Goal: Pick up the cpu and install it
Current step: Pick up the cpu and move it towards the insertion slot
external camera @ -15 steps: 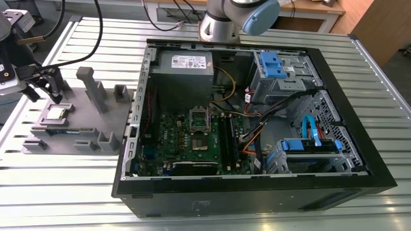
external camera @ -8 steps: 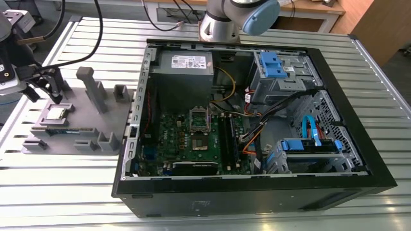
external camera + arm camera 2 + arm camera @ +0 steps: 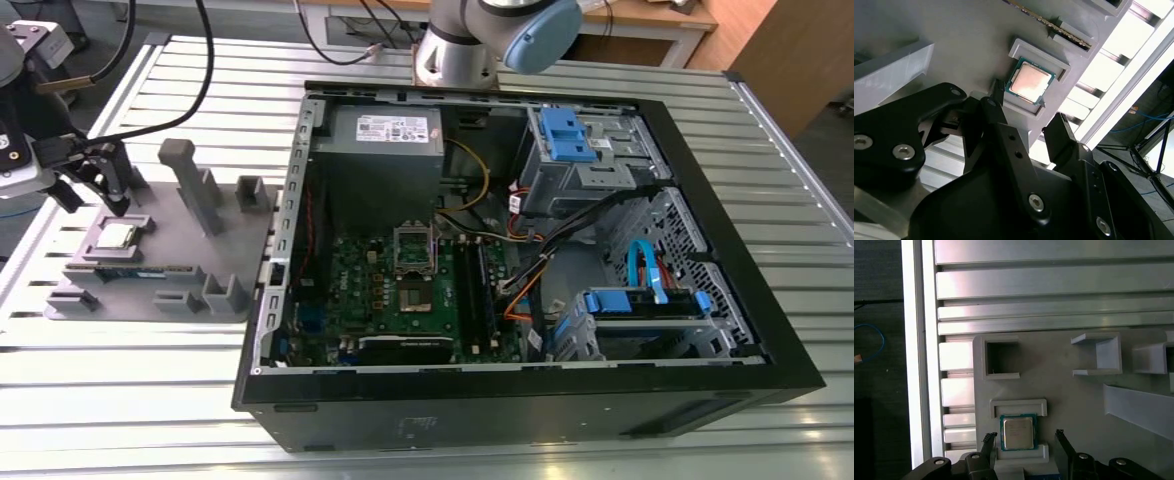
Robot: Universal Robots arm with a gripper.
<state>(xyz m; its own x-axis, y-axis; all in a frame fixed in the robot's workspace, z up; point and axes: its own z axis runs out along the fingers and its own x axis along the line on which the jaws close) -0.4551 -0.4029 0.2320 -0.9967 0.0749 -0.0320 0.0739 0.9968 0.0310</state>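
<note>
The cpu [image 3: 118,236] is a small square chip with a silver top. It lies flat in a raised pocket of the grey holder plate [image 3: 174,245], at the exterior view's left. My gripper [image 3: 90,193] hangs just above and behind it, open. In both wrist views the two black fingertips [image 3: 988,440] stand either side of the cpu [image 3: 1018,432] without touching it. The second wrist view shows the cpu [image 3: 1029,82] beyond the open gripper [image 3: 1026,119]. The motherboard's socket [image 3: 414,255] sits in the open computer case [image 3: 534,400].
The holder plate carries several upright grey posts [image 3: 194,185] and a long green memory stick [image 3: 140,270]. Inside the case are a grey power supply [image 3: 387,130], blue drive brackets [image 3: 567,135] and loose cables. Everything rests on a slatted metal table [image 3: 134,400].
</note>
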